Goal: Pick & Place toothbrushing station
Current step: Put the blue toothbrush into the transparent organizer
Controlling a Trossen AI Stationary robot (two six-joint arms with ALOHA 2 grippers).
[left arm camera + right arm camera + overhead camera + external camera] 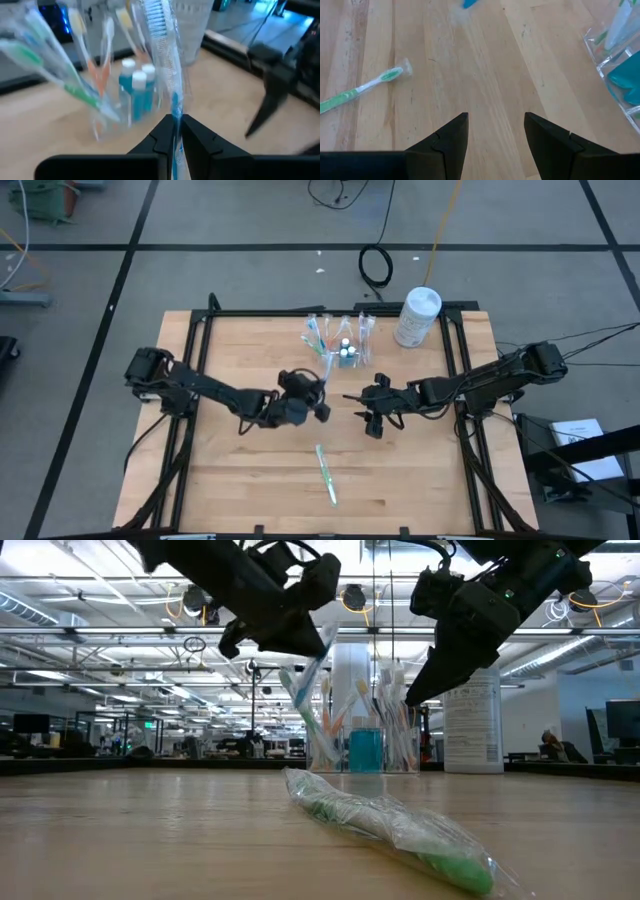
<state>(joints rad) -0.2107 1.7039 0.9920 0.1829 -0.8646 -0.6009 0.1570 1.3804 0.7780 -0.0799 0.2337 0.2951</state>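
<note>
A clear plastic cup (pixel 340 340) holding several toothbrushes and short blue white-capped tubes (pixel 136 95) stands at the table's far middle. My left gripper (pixel 176 120) hovers just near of it, shut on a blue-handled toothbrush (pixel 165 55) in a clear wrapper. My right gripper (pixel 496 120) hangs open over bare wood to the right of the left one (pixel 368 415), touching nothing. A wrapped green toothbrush (pixel 326 473) lies flat on the table nearer the front edge. My left gripper pinches the toothbrush's blue handle (pixel 174 107) through its clear wrapper between its two fingers. The fingers come from the table's left, slanting a little downward. The brush juts out past the fingertips toward the cup, bristle head (pixel 154 20) foremost, lifted clear of the table.
A tall white round-lidded canister (pixel 418 317) stands at the far right, beside the cup. Black frame rails (pixel 196 350) run along the table's edges. Bare wood lies between the grippers and the green toothbrush (pixel 360 90).
</note>
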